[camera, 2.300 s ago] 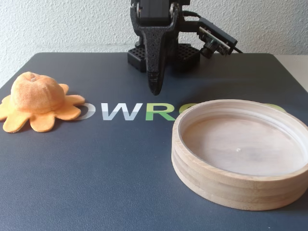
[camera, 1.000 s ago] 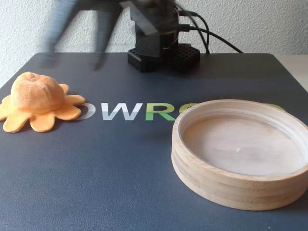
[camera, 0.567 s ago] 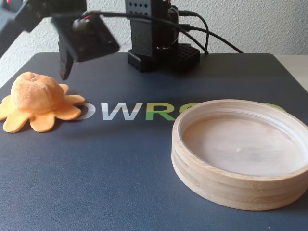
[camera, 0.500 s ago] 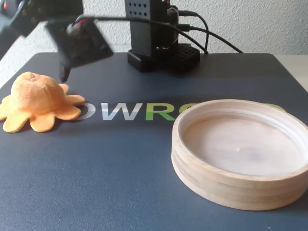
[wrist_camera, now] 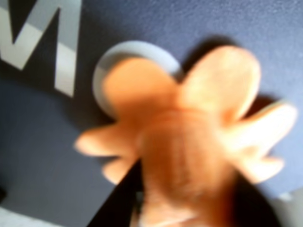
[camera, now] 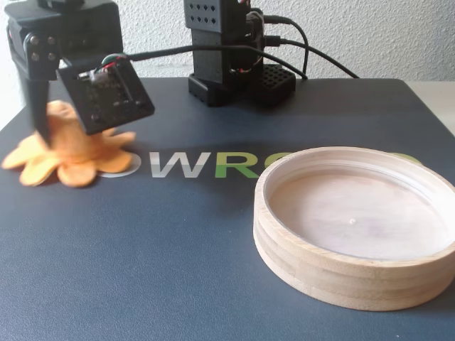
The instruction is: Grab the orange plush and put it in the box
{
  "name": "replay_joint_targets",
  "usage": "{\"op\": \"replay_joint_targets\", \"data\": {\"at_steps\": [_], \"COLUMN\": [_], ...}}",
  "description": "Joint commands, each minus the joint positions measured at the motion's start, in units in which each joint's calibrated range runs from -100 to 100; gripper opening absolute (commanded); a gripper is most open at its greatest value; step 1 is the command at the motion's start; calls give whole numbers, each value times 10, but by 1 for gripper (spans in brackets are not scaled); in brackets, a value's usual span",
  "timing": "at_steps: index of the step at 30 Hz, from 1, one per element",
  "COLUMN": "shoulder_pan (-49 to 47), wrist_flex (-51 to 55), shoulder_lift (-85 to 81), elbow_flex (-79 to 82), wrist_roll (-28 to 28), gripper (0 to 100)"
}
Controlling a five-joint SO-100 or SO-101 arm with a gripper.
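- Your gripper is down at the far left of the fixed view, planted right over the orange plush; one dark finger runs down the plush's left side.
- You cannot tell from either view how wide the jaws stand or whether they have the plush pinched; the wrist view is blurred and the gripper body hides the tips in the fixed view.
- In the wrist view the orange plush fills the frame just ahead of your gripper, flaps spread, over a pale grey circle printed on the dark mat.
- Beneath your gripper the plush's flaps lie flat on the mat.
- The box sits well apart from your gripper, to its right in the fixed view, nearer the camera, with nothing in it.
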Motion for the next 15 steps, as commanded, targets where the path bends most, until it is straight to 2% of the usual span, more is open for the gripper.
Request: {"op": "replay_joint_targets", "data": {"at_steps": [1,10,15], "shoulder_pan": [-14,-60,-134], "wrist_flex": [-5,8,39], "shoulder_lift": [-9,-20,-77], "elbow_flex": [-17,-52,-92], "wrist_roll": [1,2,11], "gripper": [2,1,1]}}
